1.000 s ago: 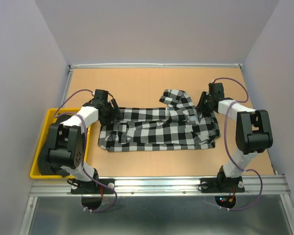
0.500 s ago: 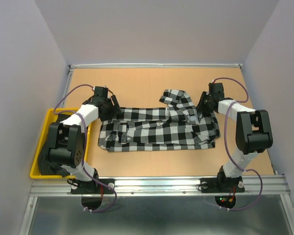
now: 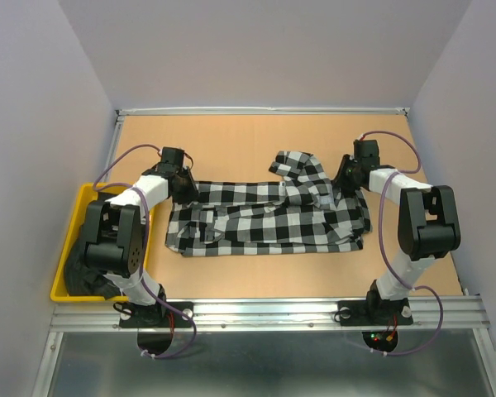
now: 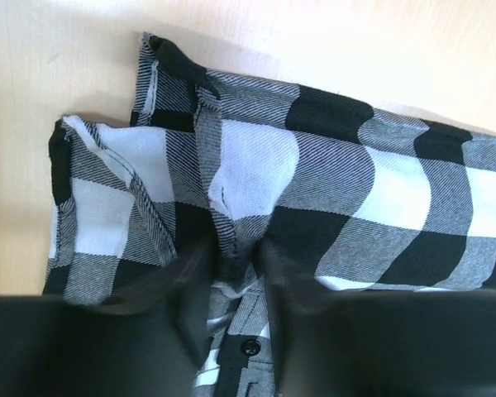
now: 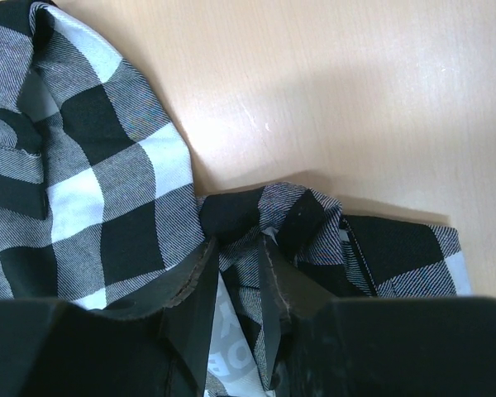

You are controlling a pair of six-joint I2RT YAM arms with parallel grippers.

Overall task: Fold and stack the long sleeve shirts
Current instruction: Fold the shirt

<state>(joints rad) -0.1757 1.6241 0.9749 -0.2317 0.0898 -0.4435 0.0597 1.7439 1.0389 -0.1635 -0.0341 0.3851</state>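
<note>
The black-and-white check long sleeve shirt (image 3: 264, 219) lies spread across the middle of the table, with one sleeve bunched at its back right. My left gripper (image 3: 188, 192) is at the shirt's back left corner. In the left wrist view its blurred jaws (image 4: 236, 258) pinch a raised fold of the check cloth (image 4: 339, 182) above a black button (image 4: 250, 347). My right gripper (image 3: 341, 178) is on the shirt's right end. There its jaws (image 5: 236, 256) are part open around gathered check cloth (image 5: 107, 165) beside white lettering (image 5: 231, 351). The plain black shirt I cannot make out for sure.
A yellow bin (image 3: 70, 240) sits off the table's left edge under the left arm, with something dark inside. Bare wooden table (image 3: 231, 141) lies behind the shirt, and a metal rail (image 3: 264, 310) runs along the front. Purple walls close in both sides.
My left jaws have closed from wide apart onto the fold at the shirt's corner. The right jaws have narrowed slightly on their cloth. The shirt has hardly shifted.
</note>
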